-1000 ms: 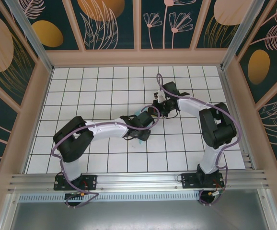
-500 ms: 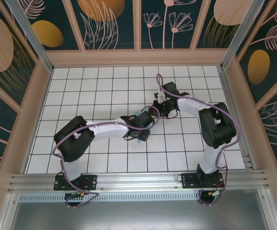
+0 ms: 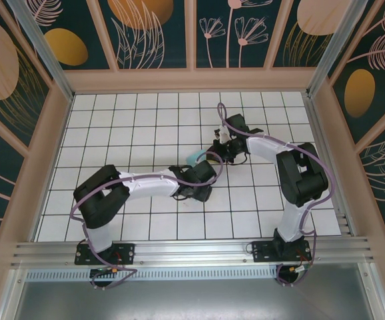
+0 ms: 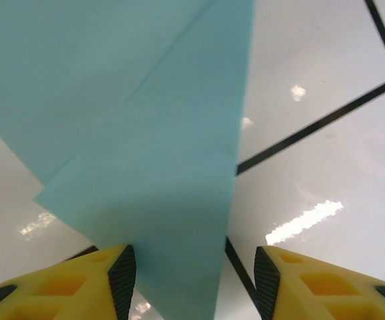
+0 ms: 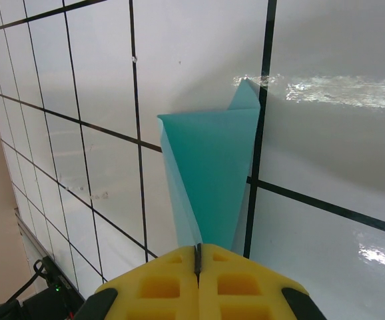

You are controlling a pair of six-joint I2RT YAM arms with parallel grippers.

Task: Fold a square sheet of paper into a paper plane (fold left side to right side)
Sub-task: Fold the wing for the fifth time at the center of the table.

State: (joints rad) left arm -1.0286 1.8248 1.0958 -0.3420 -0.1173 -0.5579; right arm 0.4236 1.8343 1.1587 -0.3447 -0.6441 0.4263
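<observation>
White gridded table [image 3: 112, 133], floral walls [image 3: 152, 33]

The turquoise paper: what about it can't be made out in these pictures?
- Top external: the paper is mostly hidden under the two wrists.
- Left wrist: frame edges cut off its outline, top and bottom.
- Right wrist: its near end vanishes between the right fingers.

On my feed the two arms are built alike: the left arm [image 3: 146, 181] and right arm [image 3: 267, 148] have white link shells between bulky black joint housings. A lilac cable [image 3: 72, 210] runs along each to a black base plate [image 3: 104, 253]. The left gripper [image 4: 192, 267] and right gripper [image 5: 197, 257] carry yellow fingers [image 4: 59, 287] with moulded rectangular recesses and black pads
</observation>
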